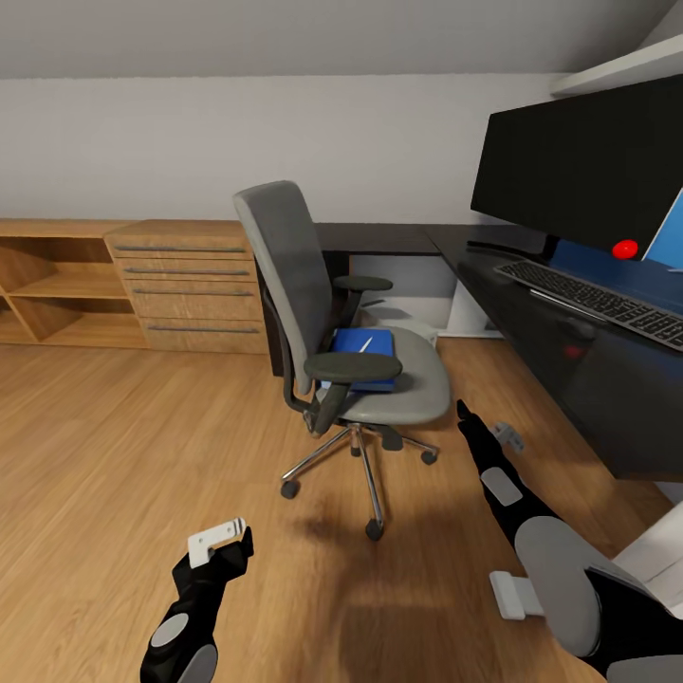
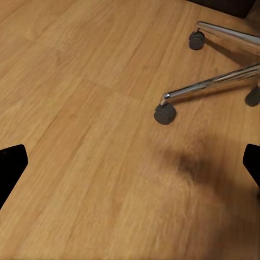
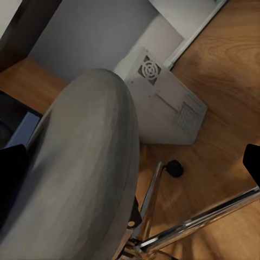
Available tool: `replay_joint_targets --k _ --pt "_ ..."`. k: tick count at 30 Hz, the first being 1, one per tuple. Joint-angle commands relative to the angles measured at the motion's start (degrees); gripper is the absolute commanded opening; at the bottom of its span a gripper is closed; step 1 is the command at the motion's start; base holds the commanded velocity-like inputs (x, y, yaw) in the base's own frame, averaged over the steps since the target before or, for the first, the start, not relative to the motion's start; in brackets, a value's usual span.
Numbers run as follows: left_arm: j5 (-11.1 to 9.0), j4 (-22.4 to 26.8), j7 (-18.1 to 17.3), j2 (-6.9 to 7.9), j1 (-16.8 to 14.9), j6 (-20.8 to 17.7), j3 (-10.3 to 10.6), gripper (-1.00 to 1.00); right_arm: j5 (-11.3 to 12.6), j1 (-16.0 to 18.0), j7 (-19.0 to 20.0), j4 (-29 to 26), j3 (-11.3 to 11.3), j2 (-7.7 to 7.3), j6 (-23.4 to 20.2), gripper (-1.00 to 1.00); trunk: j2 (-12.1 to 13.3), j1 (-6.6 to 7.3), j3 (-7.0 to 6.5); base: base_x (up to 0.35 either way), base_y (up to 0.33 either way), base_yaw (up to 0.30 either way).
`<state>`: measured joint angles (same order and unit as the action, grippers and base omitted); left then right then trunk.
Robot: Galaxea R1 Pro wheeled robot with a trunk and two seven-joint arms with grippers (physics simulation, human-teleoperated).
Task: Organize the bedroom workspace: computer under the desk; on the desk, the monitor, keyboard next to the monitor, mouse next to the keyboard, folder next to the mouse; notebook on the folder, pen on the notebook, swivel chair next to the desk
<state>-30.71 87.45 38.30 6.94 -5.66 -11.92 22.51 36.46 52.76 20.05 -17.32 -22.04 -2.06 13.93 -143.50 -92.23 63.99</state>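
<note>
The grey swivel chair point(image 1: 318, 285) stands mid-floor, left of the black desk point(image 1: 569, 365). On its seat lies the blue folder point(image 1: 365, 360) with the thin white pen point(image 1: 365, 344) on top; I cannot make out the notebook. The monitor point(image 1: 579, 175) and keyboard point(image 1: 598, 299) sit on the desk. The mouse is on the desk, in front of the keyboard. The light-grey computer point(image 3: 162, 105) stands on the floor beyond the chair seat point(image 3: 81, 179). My right gripper point(image 1: 484, 425) is open, just right of the seat. My left gripper point(image 1: 228, 543) is open over bare floor, near a chair caster point(image 2: 164, 112).
A light wooden chest point(image 1: 190, 285) and open shelving point(image 1: 52, 294) line the back wall at left. A red ball point(image 1: 624, 249) sits behind the keyboard. The chair's chrome legs point(image 1: 370, 474) spread over the wooden floor point(image 1: 123, 446). A white object point(image 1: 659, 555) lies bottom right.
</note>
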Motion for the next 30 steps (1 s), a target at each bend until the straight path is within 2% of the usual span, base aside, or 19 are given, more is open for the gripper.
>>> replay_joint_targets --k 1,8,21,30 --pt "-0.23 0.09 0.44 0.07 -0.05 -0.21 0.15 1.0 0.58 0.06 0.48 0.11 -0.14 0.04 0.1 1.0 -0.02 0.01 0.05 0.002 0.0 0.0" --pt "-0.23 0.09 0.46 0.06 -0.05 -0.21 0.16 1.0 0.54 0.06 0.59 0.09 -0.18 0.01 0.31 1.0 -0.02 0.01 0.05 0.001 0.0 0.0" --pt "-0.34 0.09 0.43 0.09 -0.05 -0.21 0.16 1.0 0.54 0.04 0.37 0.09 -0.19 0.11 0.34 1.0 -0.02 0.01 0.05 0.304 0.0 -0.06" --pt "-0.32 0.03 0.38 0.09 -0.05 -0.21 0.22 1.0 0.55 -0.03 1.69 0.43 -0.12 -0.03 0.28 1.0 -0.02 0.01 0.05 0.316 0.0 -0.005"
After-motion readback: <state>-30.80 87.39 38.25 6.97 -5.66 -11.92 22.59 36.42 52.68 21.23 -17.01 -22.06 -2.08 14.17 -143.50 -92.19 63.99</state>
